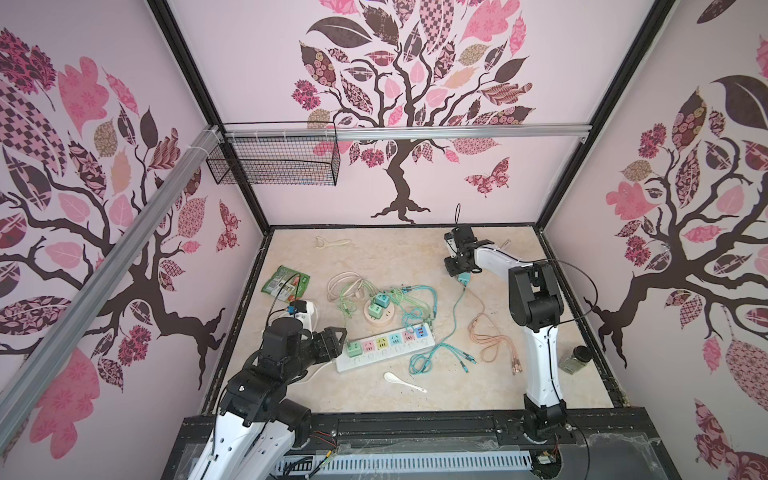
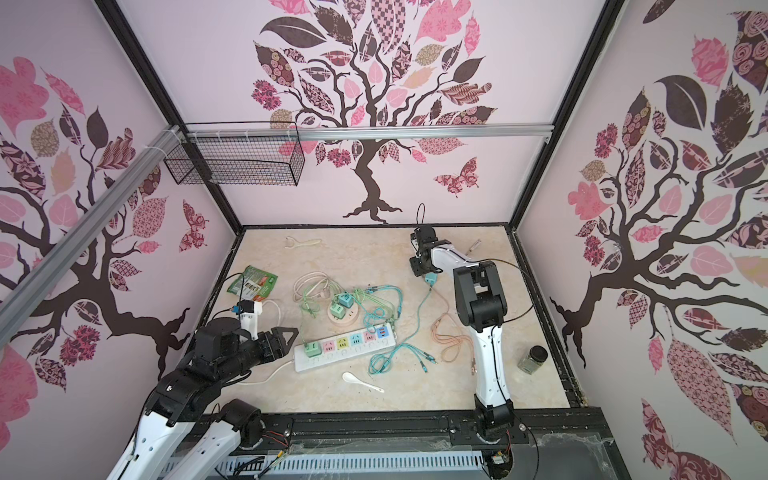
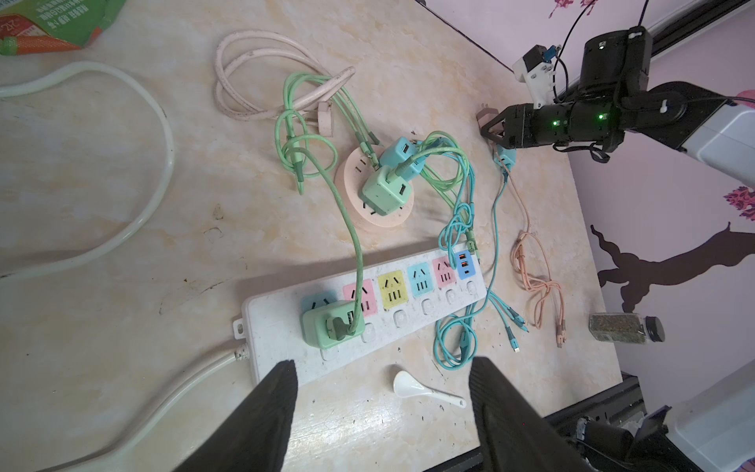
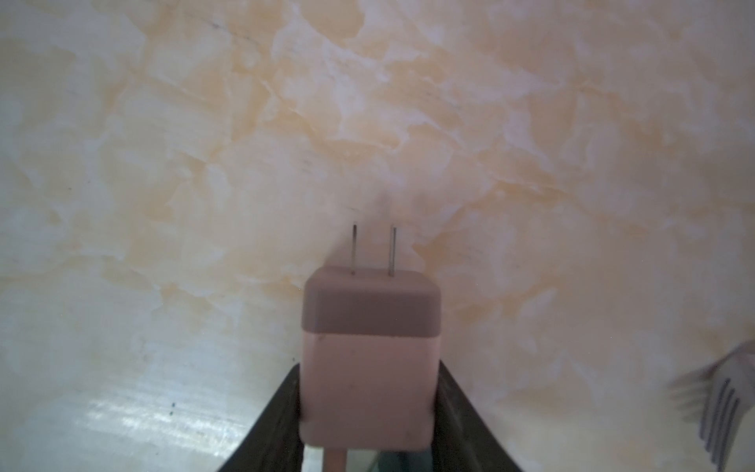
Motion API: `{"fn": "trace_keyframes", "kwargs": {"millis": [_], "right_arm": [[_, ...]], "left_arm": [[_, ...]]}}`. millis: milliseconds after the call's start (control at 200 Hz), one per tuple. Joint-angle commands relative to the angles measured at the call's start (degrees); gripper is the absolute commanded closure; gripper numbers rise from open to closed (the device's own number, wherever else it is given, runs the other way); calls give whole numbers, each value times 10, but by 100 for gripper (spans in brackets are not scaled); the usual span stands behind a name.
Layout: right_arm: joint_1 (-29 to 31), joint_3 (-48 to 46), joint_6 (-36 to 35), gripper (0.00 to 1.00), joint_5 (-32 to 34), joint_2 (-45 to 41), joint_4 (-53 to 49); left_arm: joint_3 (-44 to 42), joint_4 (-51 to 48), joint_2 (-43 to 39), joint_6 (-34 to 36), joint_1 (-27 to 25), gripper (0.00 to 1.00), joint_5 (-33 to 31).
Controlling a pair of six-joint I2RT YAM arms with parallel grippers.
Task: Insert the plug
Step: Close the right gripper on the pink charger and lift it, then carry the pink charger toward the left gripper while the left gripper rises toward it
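Observation:
My right gripper (image 4: 369,392) is shut on a pink cube plug (image 4: 371,355); its two metal prongs point along the marble tabletop. In both top views this gripper (image 1: 456,271) (image 2: 420,270) hangs over the back right of the table, with a teal plug (image 1: 464,280) and its cable just beside it. The white power strip (image 1: 388,353) with coloured sockets lies mid-table, a green cube plug (image 3: 331,327) in its left end. My left gripper (image 3: 382,367) is open and empty, near the strip's left end (image 1: 337,338).
A round pink socket (image 1: 380,318) carries a teal and a green cube amid tangled green and teal cables. A pink cable (image 1: 492,340), white spoon (image 1: 401,380), spice jar (image 1: 575,357), green packet (image 1: 286,282) and fork (image 4: 723,408) lie around.

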Motion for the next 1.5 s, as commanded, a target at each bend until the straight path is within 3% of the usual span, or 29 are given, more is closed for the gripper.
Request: {"fn": "trace_keyframes", "kwargs": {"millis": [0, 450, 800, 1065, 1235, 1496], "right_arm": [[-1, -4, 1, 58, -28, -26, 9], [-1, -89, 23, 63, -98, -191, 48], [11, -197, 53, 66, -160, -344, 96], [83, -240, 10, 66, -142, -426, 80], [134, -304, -15, 65, -181, -484, 117], [202, -385, -54, 63, -185, -554, 146]], "left_arm": [[9, 15, 2, 7, 3, 30, 5], [6, 37, 15, 6, 3, 30, 27], [4, 118, 40, -11, 3, 29, 111], [10, 196, 80, -32, 3, 26, 200], [24, 232, 112, -49, 3, 25, 245], [26, 297, 154, -86, 2, 23, 309]]}}
